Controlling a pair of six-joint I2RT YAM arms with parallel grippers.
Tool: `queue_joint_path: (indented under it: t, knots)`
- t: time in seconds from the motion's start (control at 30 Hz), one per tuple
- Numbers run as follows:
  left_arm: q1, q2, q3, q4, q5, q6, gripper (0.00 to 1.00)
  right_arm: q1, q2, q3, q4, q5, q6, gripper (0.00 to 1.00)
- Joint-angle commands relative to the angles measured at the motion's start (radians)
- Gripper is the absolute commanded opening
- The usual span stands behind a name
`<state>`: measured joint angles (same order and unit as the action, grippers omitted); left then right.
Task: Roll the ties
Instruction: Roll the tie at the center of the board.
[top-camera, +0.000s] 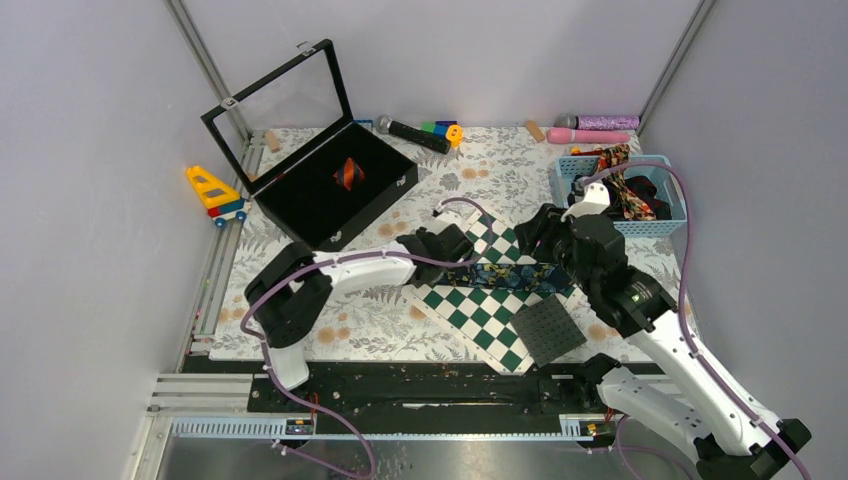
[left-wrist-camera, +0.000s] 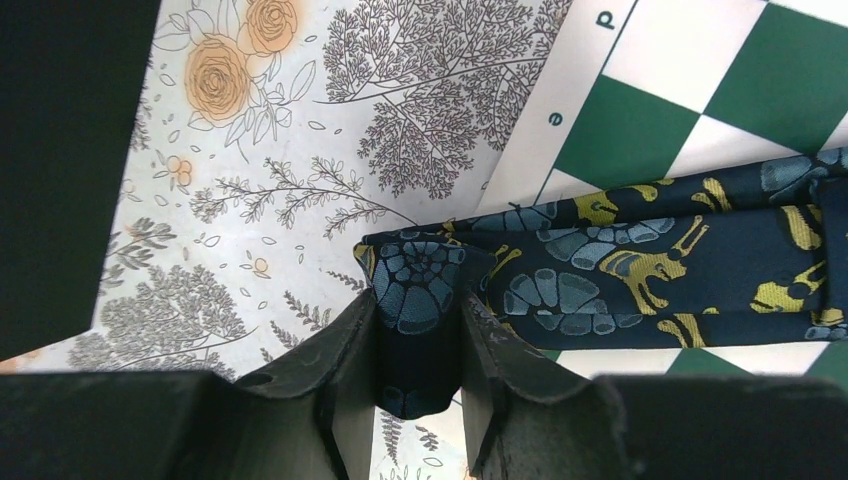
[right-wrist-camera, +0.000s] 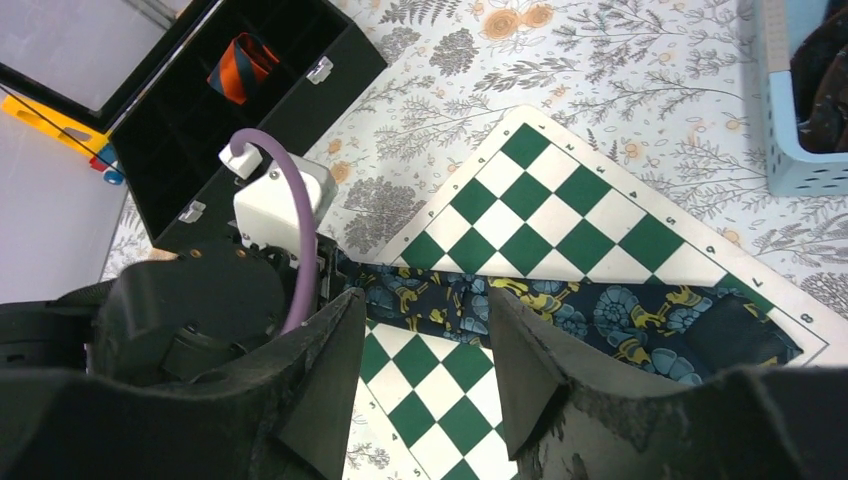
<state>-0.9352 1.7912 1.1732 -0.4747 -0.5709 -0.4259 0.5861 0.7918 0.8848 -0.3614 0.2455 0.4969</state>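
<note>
Navy floral tie (top-camera: 510, 275): laid out flat, running left to right across the middle of the chessboard (top-camera: 480, 322); dark cloth printed with blue fan shapes and yellow figures.
Tie's left end: folded back on itself just past the board's lettered edge, over the floral table mat (top-camera: 500, 170).
Left gripper (left-wrist-camera: 420, 315): clenched on that folded end, one finger pressed against each side of the cloth, low over the mat.
Right gripper (right-wrist-camera: 425, 300): released, fingers spread with nothing between them; hanging above the tie's middle stretch, with the tie and green squares visible through the gap.
Two grippers: close together over the board, left one at the tie's left end, right one further along towards the right.
Striped tie (top-camera: 348, 173): orange and black, already rolled, sitting in one compartment of the black box (top-camera: 385, 195); exact compartment hard to tell.
Black box: on the mat's left rear part, glass lid propped open, well apart from the board.
Other ties (top-camera: 630, 190): bundled, dark and floral, in the blue basket (top-camera: 565, 185) at the right rear of the mat, near the right arm.
Black perforated pad (top-camera: 548, 328): lying tilted on the board's near right corner, just beside the right arm.
Yellow toy truck (top-camera: 213, 192): off the mat, left of the box.
Microphones (top-camera: 590, 135): along the back wall, the black one beside the black box, the purple and pink ones behind the basket.
</note>
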Motion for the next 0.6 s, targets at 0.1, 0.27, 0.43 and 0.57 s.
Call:
queue_joint_path:
  t: [0.1,0.27,0.43,0.57]
  knots:
    - [-0.09,0.102,0.125,-0.141,-0.227,0.004,0.27,-0.006,-0.058,0.038,-0.045,0.086,-0.03,0.56]
    - [-0.138,0.178,0.203,-0.207,-0.286,0.005,0.28,-0.005,-0.112,0.063,-0.074,0.116,-0.037,0.56]
    - [-0.183,0.271,0.296,-0.279,-0.341,0.01,0.29,-0.005,-0.159,0.087,-0.108,0.143,-0.052,0.56]
    - [-0.205,0.329,0.349,-0.324,-0.355,0.005,0.31,-0.005,-0.18,0.087,-0.122,0.161,-0.069,0.56]
